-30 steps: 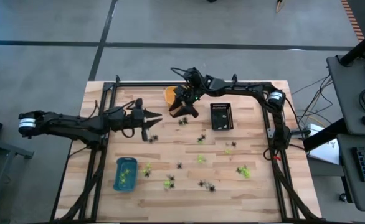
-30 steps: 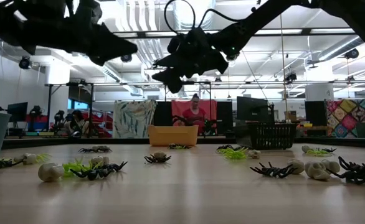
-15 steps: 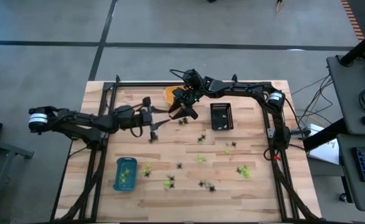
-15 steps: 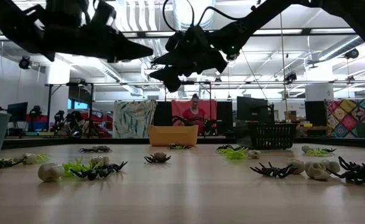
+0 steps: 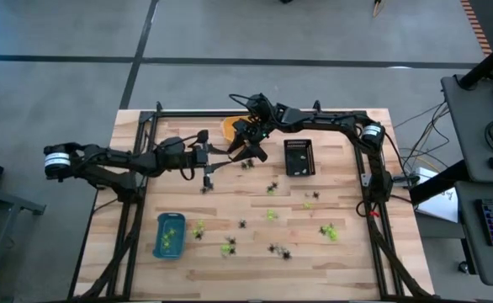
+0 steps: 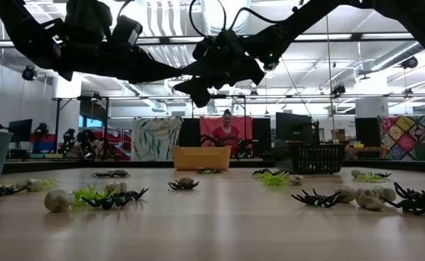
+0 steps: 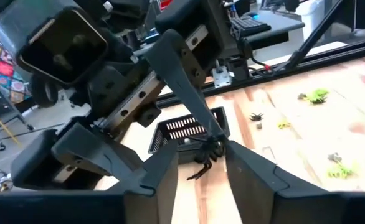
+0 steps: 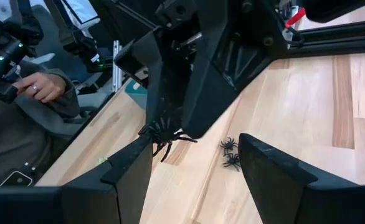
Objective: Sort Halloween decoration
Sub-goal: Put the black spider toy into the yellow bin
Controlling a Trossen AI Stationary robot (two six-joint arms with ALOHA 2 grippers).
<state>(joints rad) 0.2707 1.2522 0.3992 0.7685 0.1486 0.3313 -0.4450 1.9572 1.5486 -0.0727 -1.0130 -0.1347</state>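
Stuck to a fingertip of the right gripper, between the very tips of the left gripper (image 7: 201, 163), whose fingers stand only partly apart, a black spider (image 7: 205, 152) hangs above the table (image 5: 347, 252), legs splayed downward; no long axis can be made out. Facing it from about two o'clock, the right gripper (image 8: 192, 155) spreads wide with the spider on one fingertip. Beyond the spider sits the black tray (image 7: 185, 129). More trinkets lie scattered toward five o'clock.
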